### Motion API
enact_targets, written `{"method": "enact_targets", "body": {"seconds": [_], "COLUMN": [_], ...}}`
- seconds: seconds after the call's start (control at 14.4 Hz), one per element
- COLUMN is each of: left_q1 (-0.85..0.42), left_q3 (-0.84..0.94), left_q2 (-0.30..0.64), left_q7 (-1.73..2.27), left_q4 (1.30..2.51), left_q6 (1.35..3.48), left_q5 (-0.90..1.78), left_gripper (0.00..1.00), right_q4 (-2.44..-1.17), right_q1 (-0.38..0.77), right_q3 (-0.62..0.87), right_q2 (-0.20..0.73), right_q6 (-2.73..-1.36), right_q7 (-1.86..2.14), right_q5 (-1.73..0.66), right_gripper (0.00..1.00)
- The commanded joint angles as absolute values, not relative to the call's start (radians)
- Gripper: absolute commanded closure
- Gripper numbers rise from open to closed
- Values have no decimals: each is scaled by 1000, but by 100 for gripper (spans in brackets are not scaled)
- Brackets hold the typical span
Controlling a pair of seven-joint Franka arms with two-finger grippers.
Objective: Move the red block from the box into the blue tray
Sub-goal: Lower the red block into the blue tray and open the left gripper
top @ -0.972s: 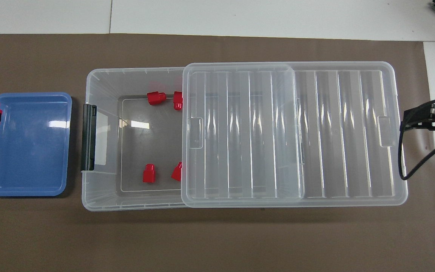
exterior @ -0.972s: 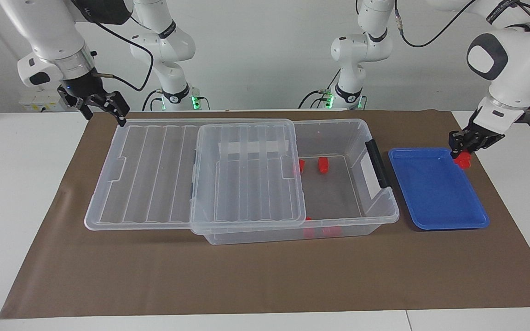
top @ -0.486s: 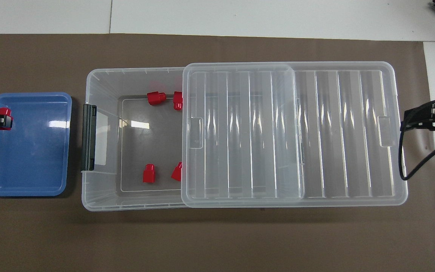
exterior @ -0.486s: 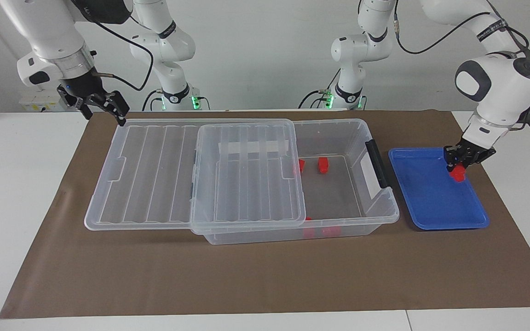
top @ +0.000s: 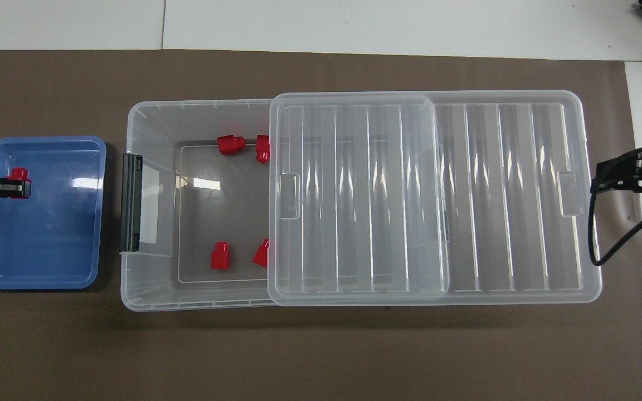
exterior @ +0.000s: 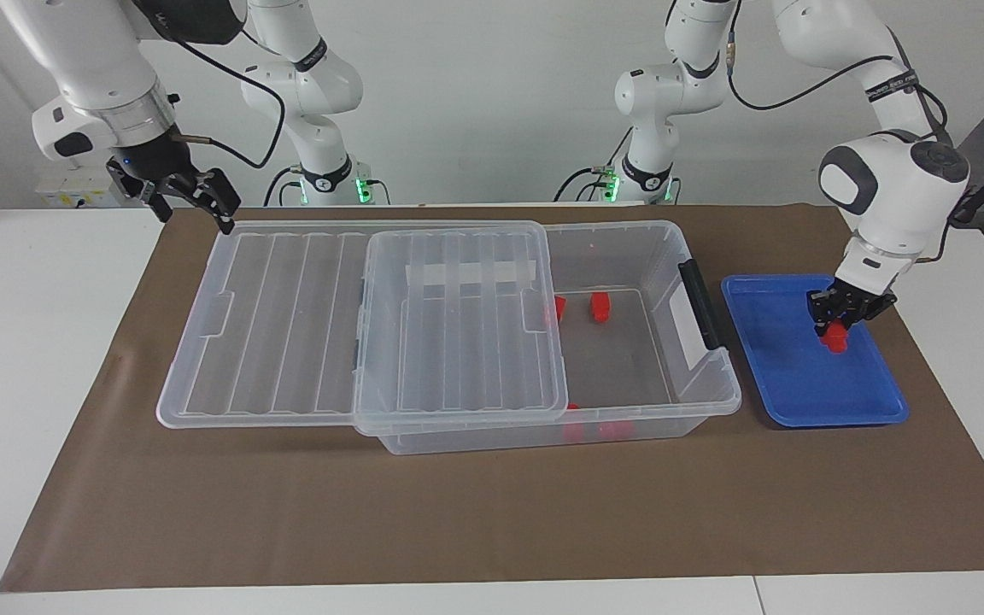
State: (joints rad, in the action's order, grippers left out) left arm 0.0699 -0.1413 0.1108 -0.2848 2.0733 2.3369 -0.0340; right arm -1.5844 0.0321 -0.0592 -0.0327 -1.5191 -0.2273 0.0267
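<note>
Block (exterior: pixel 836 340): small, bright red, stepped; pinched in the left pincer (exterior: pixel 838 329) over the tray, low above its floor.
Tray (exterior: pixel 799 376): shallow blue rectangle with rounded corners, on the tabletop (exterior: pixel 458 512) just beside the box's latch end.
Box (exterior: pixel 629 359): clear bin, its ribbed lid (exterior: pixel 355 325) slid off toward the right arm's end, half uncovered.
Other blocks (top: pixel 220 256): four alike, red, on the box floor.
Right pincer (exterior: pixel 193 201): spread, above the lid's corner away from the tray, waiting.
</note>
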Motion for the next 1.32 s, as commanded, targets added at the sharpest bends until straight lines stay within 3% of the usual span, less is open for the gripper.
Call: {"method": "enact_targets", "body": {"seconds": [0.0,0.35,1.25], "left_q1": [83,55,32], "left_q3": [-133,-130,-121], "left_q2": [173,247,247], "left_q7": [-302,-172,-167], "left_q4": [2092,2108,2146], "left_q6": [2434,2519,2542], "left_q5": [-18,-18,69], "left_gripper": [92,92,92], "right_q4": [-1615,-1615,-1615], "right_q1": [21,25,23], "right_q3": [-60,-60,-60], "right_q2": [-58,-60,-60], "right_q6": [-1540,-1539,-1542], "right_q7": [-206,-206,-204], "right_q5": [6,6,6], "right_gripper": [0,0,0]}}
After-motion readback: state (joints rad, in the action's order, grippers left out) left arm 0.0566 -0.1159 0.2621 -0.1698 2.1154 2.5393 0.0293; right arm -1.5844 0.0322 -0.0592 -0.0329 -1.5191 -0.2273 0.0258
